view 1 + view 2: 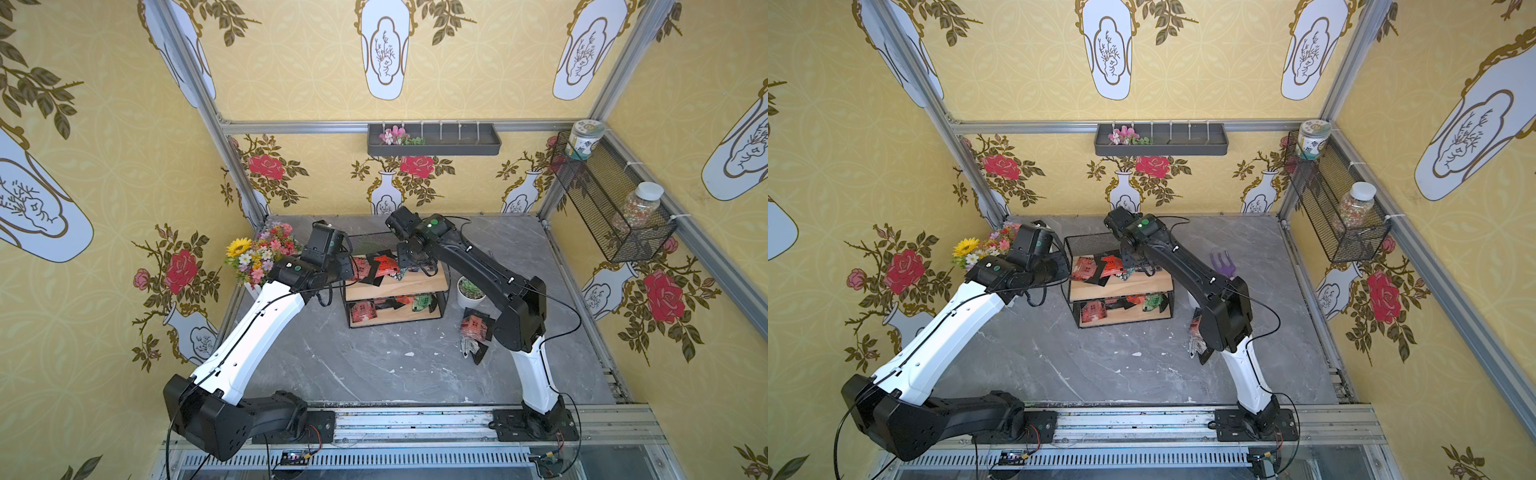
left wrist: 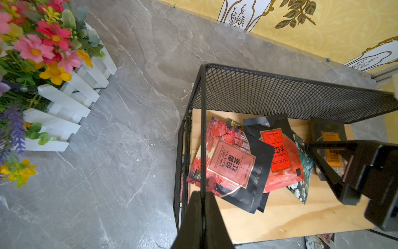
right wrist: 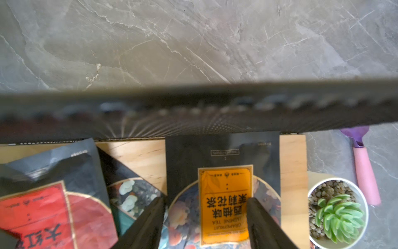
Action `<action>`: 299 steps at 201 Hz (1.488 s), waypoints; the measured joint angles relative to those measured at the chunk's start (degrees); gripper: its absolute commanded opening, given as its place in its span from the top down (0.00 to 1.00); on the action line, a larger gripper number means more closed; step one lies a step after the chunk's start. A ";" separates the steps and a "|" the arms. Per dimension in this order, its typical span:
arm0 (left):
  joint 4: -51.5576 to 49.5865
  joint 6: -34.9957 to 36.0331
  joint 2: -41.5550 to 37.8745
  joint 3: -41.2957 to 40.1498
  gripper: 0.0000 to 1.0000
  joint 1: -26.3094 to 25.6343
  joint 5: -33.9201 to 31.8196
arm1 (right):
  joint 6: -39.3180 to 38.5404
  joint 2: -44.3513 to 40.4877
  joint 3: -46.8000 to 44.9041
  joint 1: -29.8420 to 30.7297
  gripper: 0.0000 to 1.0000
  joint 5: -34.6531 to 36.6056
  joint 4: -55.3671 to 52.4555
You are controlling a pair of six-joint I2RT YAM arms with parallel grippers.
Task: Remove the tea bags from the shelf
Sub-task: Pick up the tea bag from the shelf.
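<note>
1. Nearest me, a loose heap of tea bags [image 1: 473,330] lies on the grey table [image 1: 374,365] beside my right arm, clear of the shelf [image 1: 395,289].
2. On the lower board I see red and green sachets [image 1: 363,312] lying flat.
3. The left gripper [image 2: 202,217] is pinched tight on the shelf's thin corner rod, at its left end.
4. On the top board, the right gripper [image 3: 205,200] has its jaws apart, straddling the orange-labelled tea bag [image 3: 224,194]. The red tea bags [image 2: 230,163] overlap just beside it.
5. The succulent pot [image 3: 336,213] stands just past the shelf's right end.

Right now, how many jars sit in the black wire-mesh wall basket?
2: a label-wrapped jar at the basket's far end, a white-lidded clear jar nearer its front; none seems hidden.
</note>
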 measured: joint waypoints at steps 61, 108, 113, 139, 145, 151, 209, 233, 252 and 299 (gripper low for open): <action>-0.07 0.02 -0.09 0.00 1.00 -0.04 -0.07 | 0.11 -0.74 -0.90 -0.22 0.69 0.55 0.17; -0.09 0.02 -0.09 0.00 1.00 -0.04 -0.11 | 0.11 -1.55 -1.07 -0.26 0.90 0.70 -0.55; -0.09 0.02 -0.09 0.00 1.00 -0.04 -0.11 | 0.13 -1.70 -1.07 -0.24 0.91 0.61 -0.57; -0.09 0.04 -0.09 0.00 1.00 -0.04 -0.11 | 0.15 -2.64 -1.09 0.00 0.98 0.61 -0.79; -0.09 0.04 -0.09 0.00 1.00 -0.04 -0.11 | 0.22 -2.93 -1.09 0.13 0.99 0.61 -0.79; -0.09 0.04 -0.09 0.00 1.00 -0.04 -0.11 | 0.20 -3.15 -1.09 0.26 0.99 0.66 -0.81; -0.11 0.04 0.04 0.09 1.00 -0.04 -0.15 | 0.20 -6.71 -1.09 1.51 1.00 1.25 -1.49; -0.44 0.09 0.26 0.46 1.00 -0.04 -0.24 | -0.39 -10.45 -3.02 3.78 1.00 1.25 -0.55; -0.52 0.17 0.46 0.63 1.00 -0.04 -0.28 | -1.36 -15.04 -8.00 5.99 1.00 0.79 1.01; -0.66 0.22 0.55 0.76 1.00 -0.04 -0.42 | 0.87 -30.53 -30.03 12.79 1.00 0.22 4.39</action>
